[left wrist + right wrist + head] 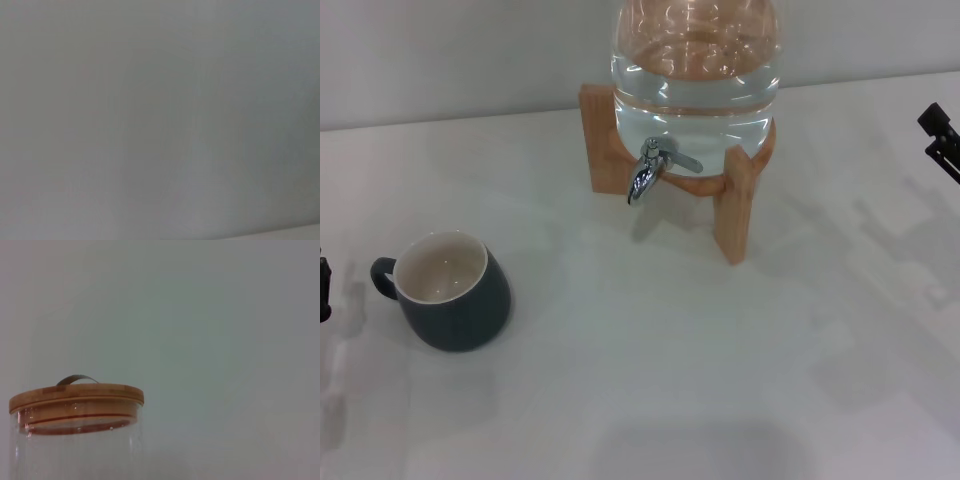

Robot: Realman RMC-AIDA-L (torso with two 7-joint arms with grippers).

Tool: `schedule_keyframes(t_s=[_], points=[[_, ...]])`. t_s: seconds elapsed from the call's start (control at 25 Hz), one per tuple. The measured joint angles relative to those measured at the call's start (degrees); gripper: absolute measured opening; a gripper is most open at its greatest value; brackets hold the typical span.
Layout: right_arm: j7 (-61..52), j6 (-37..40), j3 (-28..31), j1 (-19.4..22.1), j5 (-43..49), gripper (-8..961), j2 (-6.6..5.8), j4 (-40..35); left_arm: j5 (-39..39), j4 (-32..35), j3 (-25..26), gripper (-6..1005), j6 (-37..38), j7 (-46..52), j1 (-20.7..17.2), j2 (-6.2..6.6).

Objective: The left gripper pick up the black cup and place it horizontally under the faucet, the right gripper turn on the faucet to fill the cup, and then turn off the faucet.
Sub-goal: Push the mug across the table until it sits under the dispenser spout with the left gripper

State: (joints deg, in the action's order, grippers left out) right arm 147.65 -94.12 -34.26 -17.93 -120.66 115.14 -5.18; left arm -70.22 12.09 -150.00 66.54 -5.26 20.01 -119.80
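White table (pixel 650 400): black cup (pixel 450 290) upright (left of faucet (pixel 650 170)).

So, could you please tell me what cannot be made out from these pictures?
- Left gripper: the head view's left edge cuts it to a dark sliver; finger state unreadable.
- Right gripper: cut off by the right edge.
- Clear glass water jar: top cropped in the head view; its round wooden lid shows only in the right wrist view.
- Left wrist view: blank grey.
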Motion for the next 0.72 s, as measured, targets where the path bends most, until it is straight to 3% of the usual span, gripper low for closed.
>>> schedule_keyframes(t_s=[0.72], points=[[0.20,1.31,-1.36,0.10,0.08,864,0.00,0.00,-0.03,0.13,-5.46,484,-1.30,-0.52,-2.07,-0.05]])
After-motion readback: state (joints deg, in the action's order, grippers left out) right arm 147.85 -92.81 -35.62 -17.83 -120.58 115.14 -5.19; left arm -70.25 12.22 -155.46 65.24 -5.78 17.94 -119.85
